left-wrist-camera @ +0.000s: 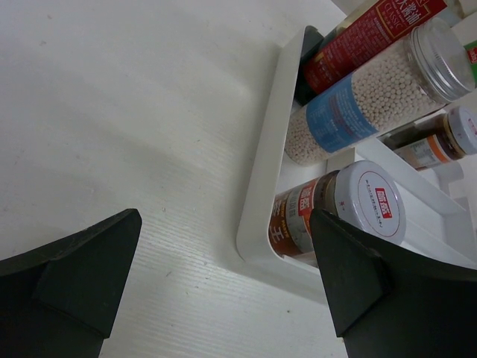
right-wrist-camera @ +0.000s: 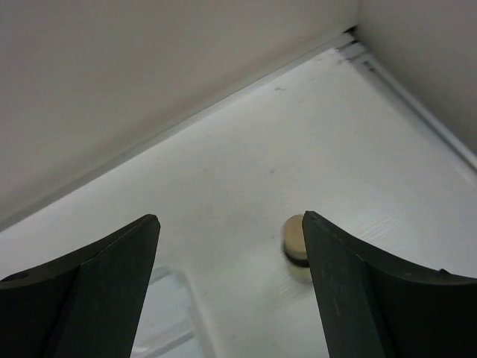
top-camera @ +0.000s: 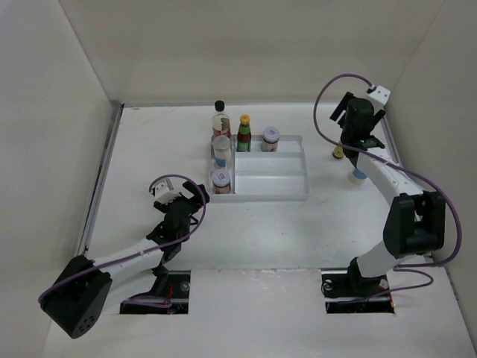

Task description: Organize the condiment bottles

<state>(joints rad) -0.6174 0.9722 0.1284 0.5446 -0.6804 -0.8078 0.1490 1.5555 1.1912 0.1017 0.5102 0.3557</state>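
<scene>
Seven condiment bottles (top-camera: 270, 139) and one white divided tray (top-camera: 273, 183)

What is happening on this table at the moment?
Two robot arms are sorting condiment bottles into a white tray, where several stand now. The right gripper hovers open over a yellow-capped bottle outside the tray, with a small white container nearby. The left gripper is open and empty beside the tray's near corner.

Table (top-camera: 149, 156) carries a divided tray (top-camera: 277, 183), a yellow-capped bottle (top-camera: 337, 154) and a small jar (top-camera: 358, 177)
</scene>
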